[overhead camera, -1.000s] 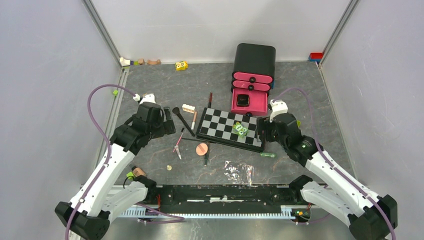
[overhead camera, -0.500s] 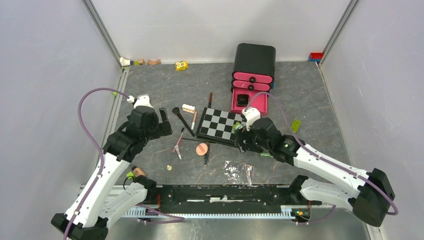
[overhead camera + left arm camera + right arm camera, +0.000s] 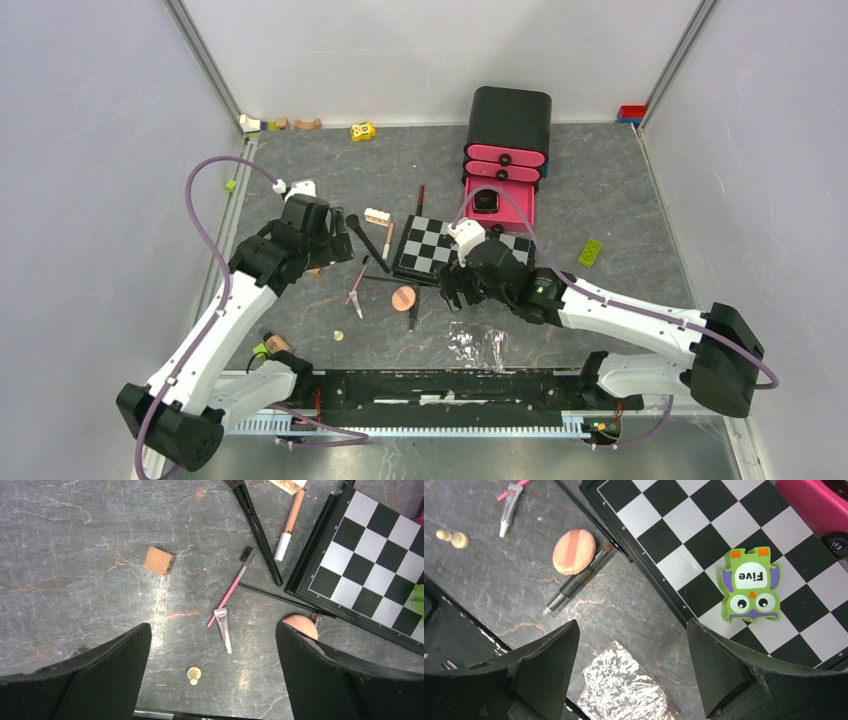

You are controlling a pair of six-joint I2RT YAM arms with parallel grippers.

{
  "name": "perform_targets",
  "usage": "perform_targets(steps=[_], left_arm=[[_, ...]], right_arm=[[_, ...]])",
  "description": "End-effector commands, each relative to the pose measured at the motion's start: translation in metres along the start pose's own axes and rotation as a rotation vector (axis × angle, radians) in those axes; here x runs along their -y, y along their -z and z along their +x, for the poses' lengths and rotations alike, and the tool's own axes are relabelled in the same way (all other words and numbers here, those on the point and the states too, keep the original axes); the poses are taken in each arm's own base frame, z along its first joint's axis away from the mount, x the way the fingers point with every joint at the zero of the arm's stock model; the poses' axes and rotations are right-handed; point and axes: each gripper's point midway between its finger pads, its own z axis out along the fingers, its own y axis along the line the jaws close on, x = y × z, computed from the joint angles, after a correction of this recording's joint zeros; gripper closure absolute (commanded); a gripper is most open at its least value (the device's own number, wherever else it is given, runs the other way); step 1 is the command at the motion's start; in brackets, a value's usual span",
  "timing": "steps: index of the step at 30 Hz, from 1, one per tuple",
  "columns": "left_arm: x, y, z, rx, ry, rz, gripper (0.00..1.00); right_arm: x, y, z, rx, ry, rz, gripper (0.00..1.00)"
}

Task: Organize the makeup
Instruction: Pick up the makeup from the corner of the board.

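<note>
Over the scattered makeup (image 3: 229,592), left claw (image 3: 211,627) and right claw (image 3: 632,625) gape wide, empty.

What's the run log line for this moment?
left fingers: open, empty, over pink brush | right fingers: open, empty, near puff | compact: in open drawer

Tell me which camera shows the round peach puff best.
The right wrist view: the round peach puff lies whole and close. The left wrist view shows only a part of it; the top view shows it whole but small.
</note>
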Motion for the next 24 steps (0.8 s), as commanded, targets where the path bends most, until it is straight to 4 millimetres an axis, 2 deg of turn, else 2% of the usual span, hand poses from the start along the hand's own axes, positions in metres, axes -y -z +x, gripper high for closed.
perform_targets(steps=[1, 5, 9, 12, 15, 17, 20, 24], left_arm=[[0.005, 0.001, -0.019, 0.021, 0.101, -0.033, 0.00], [0.006, -0.001, -0.012, -0.020, 0.213, -0.060, 0.00], [-0.003, -0.007, 0.012, -0.103, 0.310, -0.156, 0.00], [-0.024, -0.015, 0.028, -0.160, 0.336, -0.262, 0.00], [-0.039, -0.031, 0.048, -0.261, 0.431, -0.242, 0.00], [-0.064, -0.036, 0.054, -0.271, 0.501, -0.299, 0.00], [-0.095, -0.033, 0.058, -0.259, 0.527, -0.412, 0.00], [-0.114, -0.032, 0.076, -0.302, 0.603, -0.505, 0.00]], right_arm=[[-0.002, 0.000, -0.030, 0.065, -0.097, 0.046, 0.14], [0.002, -0.003, -0.032, 0.049, -0.136, 0.088, 0.14], [0.001, -0.006, -0.035, 0.036, -0.152, 0.106, 0.14], [0.000, -0.007, -0.035, 0.033, -0.166, 0.103, 0.14], [0.000, -0.006, -0.033, 0.033, -0.173, 0.101, 0.14], [0.001, -0.004, -0.032, 0.031, -0.165, 0.103, 0.14], [0.006, 0.000, -0.031, 0.036, -0.154, 0.116, 0.13], [0.012, 0.004, -0.025, 0.034, -0.123, 0.132, 0.13]])
